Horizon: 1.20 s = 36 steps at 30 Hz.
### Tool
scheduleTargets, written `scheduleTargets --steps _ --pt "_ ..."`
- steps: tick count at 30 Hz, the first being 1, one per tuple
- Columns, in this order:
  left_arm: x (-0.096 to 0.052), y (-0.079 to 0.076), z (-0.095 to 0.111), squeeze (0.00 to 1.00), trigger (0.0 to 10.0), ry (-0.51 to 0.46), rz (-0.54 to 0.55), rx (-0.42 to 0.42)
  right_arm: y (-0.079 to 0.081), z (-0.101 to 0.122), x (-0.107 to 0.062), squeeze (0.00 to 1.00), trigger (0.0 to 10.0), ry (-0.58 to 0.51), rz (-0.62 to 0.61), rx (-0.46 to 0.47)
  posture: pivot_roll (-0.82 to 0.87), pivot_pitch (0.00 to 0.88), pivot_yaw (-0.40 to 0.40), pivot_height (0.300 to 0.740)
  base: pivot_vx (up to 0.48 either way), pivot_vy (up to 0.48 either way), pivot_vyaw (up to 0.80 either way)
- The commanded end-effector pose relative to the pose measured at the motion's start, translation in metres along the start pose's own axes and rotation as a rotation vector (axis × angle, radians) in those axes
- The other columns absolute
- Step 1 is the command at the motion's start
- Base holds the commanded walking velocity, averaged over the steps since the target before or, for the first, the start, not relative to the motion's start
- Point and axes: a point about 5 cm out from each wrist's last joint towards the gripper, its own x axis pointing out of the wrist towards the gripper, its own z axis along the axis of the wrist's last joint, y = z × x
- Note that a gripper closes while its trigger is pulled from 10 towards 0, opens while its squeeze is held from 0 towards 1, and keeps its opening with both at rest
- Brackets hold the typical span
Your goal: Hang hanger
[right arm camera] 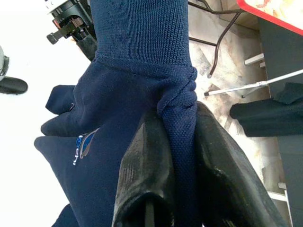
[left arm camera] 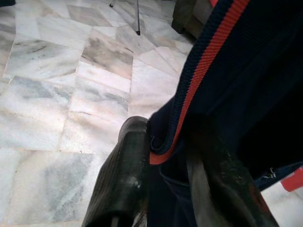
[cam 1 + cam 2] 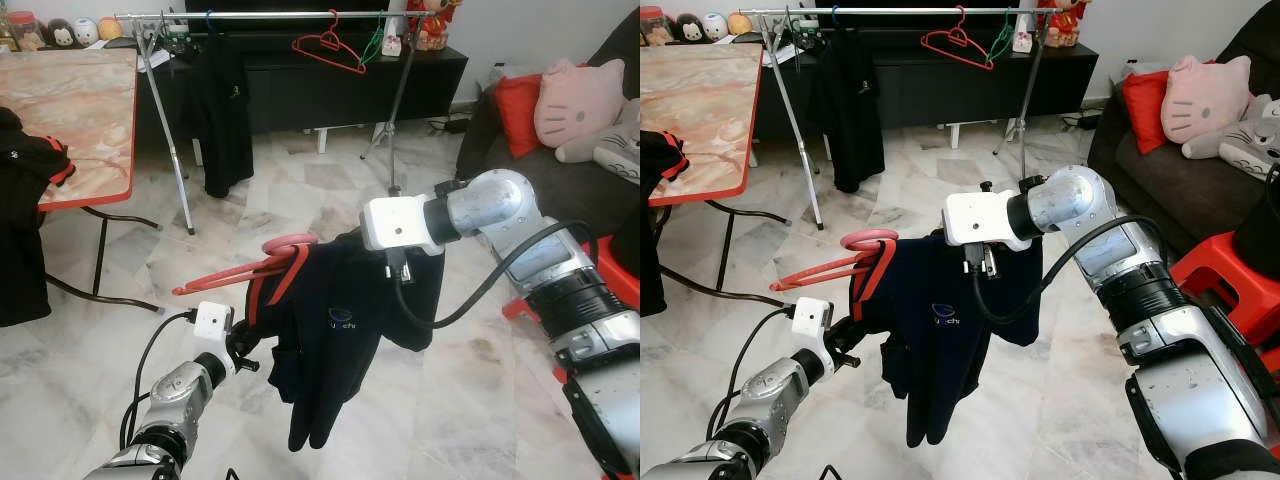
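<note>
A navy shirt (image 3: 330,330) with red trim hangs in front of me, draped over a red hanger (image 3: 235,270) whose arm sticks out to the left. My left gripper (image 2: 165,142) is shut on the shirt's red-trimmed edge, low on its left side (image 3: 245,355). My right gripper (image 1: 182,137) is shut on a bunched fold of the shirt at its upper right, where the fingers are hidden by cloth. The clothes rack (image 3: 270,15) stands at the far side of the room with a black garment (image 3: 225,110), a red hanger (image 3: 330,50) and a green hanger (image 3: 372,45) on its rail.
A marble-topped table with a red edge (image 3: 70,195) stands at the left, a black garment (image 3: 25,230) hanging off it. A dark sofa with a pink cushion (image 3: 575,100) is at the right, with a red stool (image 3: 620,285) beside my right arm. Marble floor lies between me and the rack.
</note>
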Motion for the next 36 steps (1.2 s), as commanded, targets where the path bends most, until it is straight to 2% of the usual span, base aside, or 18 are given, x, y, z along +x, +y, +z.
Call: scheduleTargets --steps 1,10,14,17,19,20,22,23,28,30,32,36 --pt "0.001 -0.001 0.002 0.00 0.0 -0.010 -0.004 -0.008 -0.003 -0.001 -0.006 0.00 0.0 0.010 -0.031 -0.006 -0.07 0.000 -0.107 0.740 0.000 0.000 0.00" --pt "-0.001 0.001 -0.002 0.00 0.0 0.013 0.004 -0.007 0.000 -0.010 -0.005 0.00 0.0 0.038 -0.037 0.020 -0.06 0.000 -0.104 0.740 0.000 0.000 0.00" --pt "-0.004 0.006 -0.006 0.00 0.0 0.042 0.047 0.000 0.001 -0.015 -0.006 0.00 0.0 0.043 -0.054 0.036 -0.06 0.000 -0.103 0.740 0.000 0.000 0.00" --pt "-0.007 0.009 -0.011 0.00 0.0 0.088 0.074 0.027 -0.004 -0.017 -0.005 0.00 0.0 0.023 -0.124 0.059 -0.06 0.000 -0.100 0.740 0.000 0.000 0.00" --pt "-0.009 0.011 -0.014 0.00 0.0 0.120 0.102 0.054 -0.011 -0.016 -0.006 0.00 0.0 -0.039 -0.219 0.105 -0.06 0.000 -0.100 0.740 0.000 0.000 0.00" --pt "-0.009 0.011 -0.014 0.00 0.0 0.120 0.102 0.054 -0.011 -0.016 -0.006 0.00 0.0 -0.039 -0.219 0.105 -0.06 0.000 -0.100 0.740 0.000 0.000 0.00" --pt "-0.011 0.014 -0.017 0.00 0.0 0.133 0.137 0.053 -0.013 -0.014 -0.006 0.00 0.0 -0.163 -0.265 0.192 -0.06 0.000 -0.100 0.740 0.000 0.000 0.00" --pt "-0.011 0.014 -0.017 0.00 0.0 0.133 0.137 0.053 -0.013 -0.014 -0.006 0.00 0.0 -0.163 -0.265 0.192 -0.06 0.000 -0.100 0.740 0.000 0.000 0.00" --pt "-0.013 0.014 -0.022 0.00 0.0 0.160 0.135 0.057 -0.013 -0.014 -0.010 0.00 0.0 -0.344 -0.291 0.335 -0.06 0.000 -0.100 0.740 0.000 0.000 0.00" --pt "-0.014 0.013 -0.025 0.00 0.0 0.181 0.133 0.068 -0.002 -0.014 -0.014 0.00 0.0 -0.449 -0.182 0.394 -0.06 0.000 -0.097 0.740 0.000 0.000 0.00" --pt "-0.015 0.013 -0.026 0.00 0.0 0.185 0.133 0.069 0.009 -0.013 -0.019 0.00 0.0 -0.532 -0.068 0.407 -0.06 0.000 -0.097 0.740 0.000 0.000 0.00" --pt "-0.015 0.014 -0.026 0.00 0.0 0.186 0.134 0.072 0.016 -0.016 -0.023 0.00 0.0 -0.554 -0.003 0.425 -0.06 0.000 -0.097 0.740 0.000 0.000 0.00"
